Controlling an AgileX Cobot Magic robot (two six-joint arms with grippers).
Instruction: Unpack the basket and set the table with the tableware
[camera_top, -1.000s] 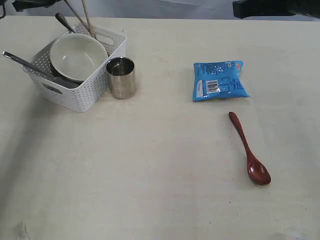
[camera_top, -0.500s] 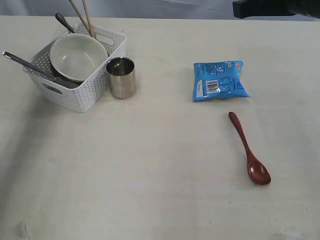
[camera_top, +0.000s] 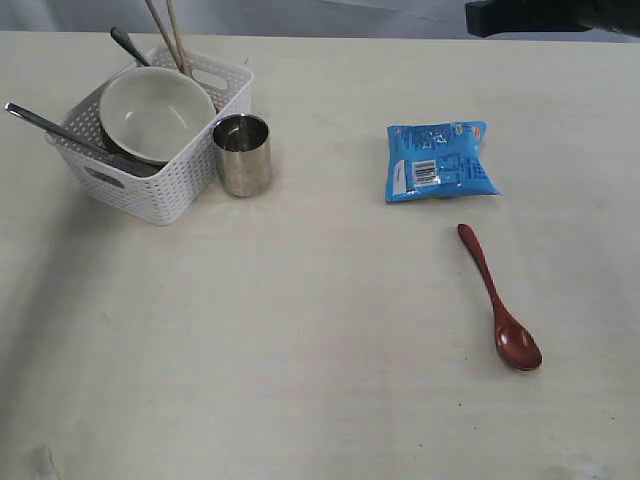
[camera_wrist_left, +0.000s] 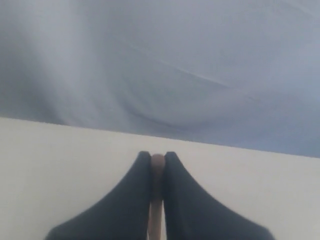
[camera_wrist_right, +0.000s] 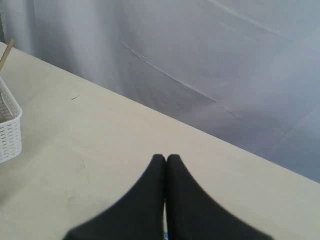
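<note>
The white basket (camera_top: 190, 170) stands at the table's (camera_top: 300, 330) far left and holds a cream bowl (camera_top: 155, 110). Two steel cutlery handles (camera_top: 60, 130) and wooden chopsticks (camera_top: 170, 35) also stick out of it. The chopsticks rise past the frame's top edge. A steel cup (camera_top: 243, 155) stands on the table against the basket. A reddish-brown spoon (camera_top: 497, 300) lies on the right. In the left wrist view my left gripper (camera_wrist_left: 158, 159) is shut on a chopstick (camera_wrist_left: 156, 220). My right gripper (camera_wrist_right: 166, 159) is shut with nothing in it, above the table's far side.
A blue snack packet (camera_top: 440, 160) lies right of centre, just behind the spoon. A dark part of the right arm (camera_top: 540, 15) shows at the top right corner. The basket's corner (camera_wrist_right: 7, 130) appears at the edge of the right wrist view.
The dark left arm at the top left edge has left the exterior view. The chopsticks now stand slightly more upright in the basket.
</note>
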